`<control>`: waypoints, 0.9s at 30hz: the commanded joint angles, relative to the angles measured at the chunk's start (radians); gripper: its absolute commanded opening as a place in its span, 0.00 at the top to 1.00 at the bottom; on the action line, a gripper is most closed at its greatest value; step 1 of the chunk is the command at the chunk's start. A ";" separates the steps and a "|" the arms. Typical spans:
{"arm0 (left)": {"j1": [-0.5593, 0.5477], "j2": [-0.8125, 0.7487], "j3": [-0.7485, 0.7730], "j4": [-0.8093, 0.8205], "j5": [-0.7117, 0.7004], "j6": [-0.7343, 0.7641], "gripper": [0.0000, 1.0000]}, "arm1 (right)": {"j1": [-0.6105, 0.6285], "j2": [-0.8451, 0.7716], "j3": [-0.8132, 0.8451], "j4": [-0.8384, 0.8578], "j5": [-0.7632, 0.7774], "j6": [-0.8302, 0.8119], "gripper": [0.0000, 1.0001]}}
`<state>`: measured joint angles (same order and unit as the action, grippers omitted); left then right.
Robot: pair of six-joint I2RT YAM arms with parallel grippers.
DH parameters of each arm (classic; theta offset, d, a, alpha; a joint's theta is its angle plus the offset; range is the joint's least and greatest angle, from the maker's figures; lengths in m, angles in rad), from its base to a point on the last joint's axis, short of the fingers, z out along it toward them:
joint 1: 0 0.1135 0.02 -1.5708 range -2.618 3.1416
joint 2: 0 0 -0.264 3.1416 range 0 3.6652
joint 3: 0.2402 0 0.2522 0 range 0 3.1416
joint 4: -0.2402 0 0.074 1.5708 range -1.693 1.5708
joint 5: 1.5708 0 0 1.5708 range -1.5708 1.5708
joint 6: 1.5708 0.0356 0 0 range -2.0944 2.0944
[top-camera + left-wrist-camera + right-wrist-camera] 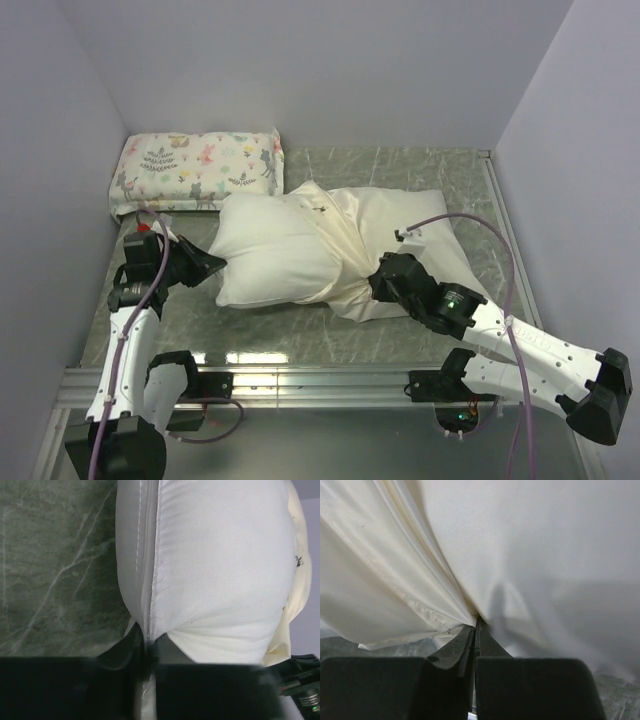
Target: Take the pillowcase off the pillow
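The plump white pillow (265, 250) lies in the middle of the table, its left half bare. The cream pillowcase (390, 235) covers its right half, bunched in folds at the middle. My left gripper (218, 265) is shut on the pillow's left edge; the left wrist view shows the seam (145, 580) pinched between the jaws, with the pillowcase (295, 595) at the far right. My right gripper (378, 283) is shut on the pillowcase's front edge; the right wrist view shows the hemmed cream fabric (395, 595) pinched at the fingertips.
A small floral animal-print pillow (197, 170) lies at the back left against the wall. Grey walls close in the left, back and right. A metal rail (300, 385) runs along the near table edge. Purple cables loop over both arms.
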<state>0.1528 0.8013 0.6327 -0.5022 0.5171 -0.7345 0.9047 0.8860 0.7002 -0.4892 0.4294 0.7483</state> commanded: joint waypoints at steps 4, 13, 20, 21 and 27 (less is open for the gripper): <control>0.045 -0.094 0.143 -0.015 -0.126 0.113 0.41 | 0.029 -0.021 -0.016 -0.014 -0.086 -0.156 0.96; -0.146 -0.068 0.294 -0.016 -0.274 0.126 0.18 | 0.079 0.059 0.012 -0.017 -0.090 -0.162 0.96; -0.591 0.172 0.315 0.077 -0.503 0.099 0.02 | 0.082 0.093 0.010 -0.003 -0.089 -0.147 0.97; -0.604 0.193 0.311 0.088 -0.505 0.103 0.01 | 0.082 0.094 0.012 0.001 -0.090 -0.147 0.97; -0.691 0.332 0.257 0.172 -0.514 0.115 0.01 | 0.083 0.136 0.009 0.014 -0.107 -0.153 0.97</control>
<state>-0.5064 1.0981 0.9138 -0.4229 0.0303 -0.6300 0.9794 0.9997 0.6880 -0.4770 0.3264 0.6041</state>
